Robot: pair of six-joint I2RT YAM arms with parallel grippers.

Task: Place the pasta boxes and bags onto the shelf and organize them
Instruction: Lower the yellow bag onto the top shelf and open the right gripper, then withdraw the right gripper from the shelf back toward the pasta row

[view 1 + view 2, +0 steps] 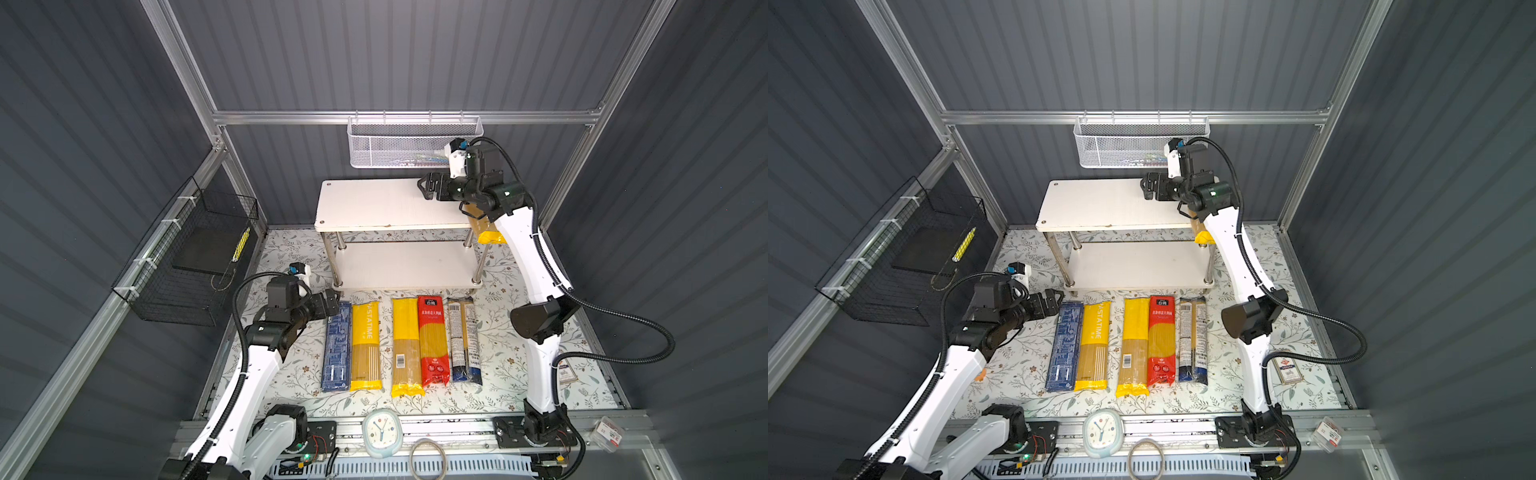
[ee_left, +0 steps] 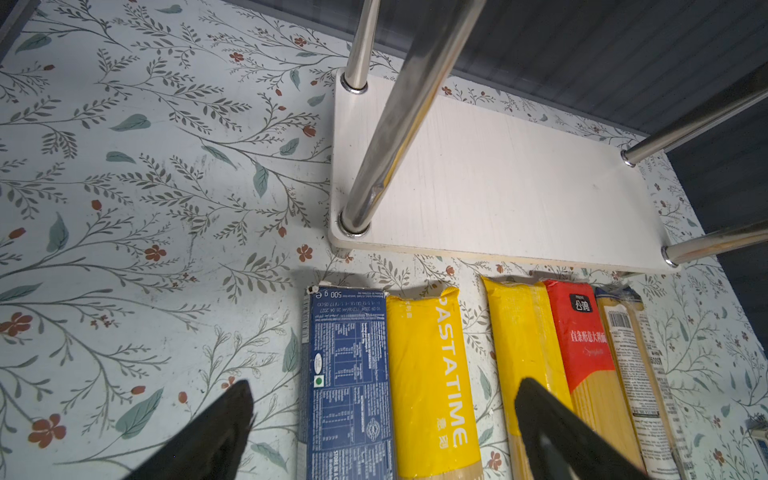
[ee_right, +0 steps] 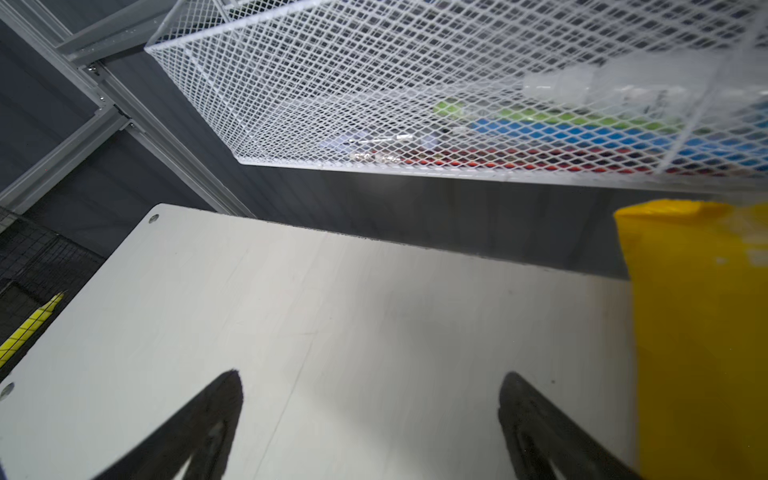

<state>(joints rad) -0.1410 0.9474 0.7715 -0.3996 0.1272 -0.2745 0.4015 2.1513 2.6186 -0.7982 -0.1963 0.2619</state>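
Note:
The white two-tier shelf (image 1: 374, 203) stands at the back of the table. One yellow bag (image 3: 698, 332) lies on the right end of its top board, its near end (image 1: 490, 237) poking past the front edge under my right arm. My right gripper (image 1: 428, 189) hovers open over the top board beside that bag, holding nothing. In front of the shelf lie, side by side, the dark-blue pasta box (image 1: 336, 345), a yellow PASTATIME bag (image 1: 365, 345), a plain yellow bag (image 1: 405, 345), a red bag (image 1: 432, 338) and a clear bag (image 1: 463, 338). My left gripper (image 2: 384, 399) is open above the far ends of the box and the PASTATIME bag.
A white mesh basket (image 1: 415, 141) hangs on the back wall just above the shelf, close to my right wrist. A black wire basket (image 1: 187, 257) hangs on the left wall. A clock (image 1: 381, 432), a cable ring (image 1: 428, 457) and a small box (image 1: 609, 434) sit at the front edge.

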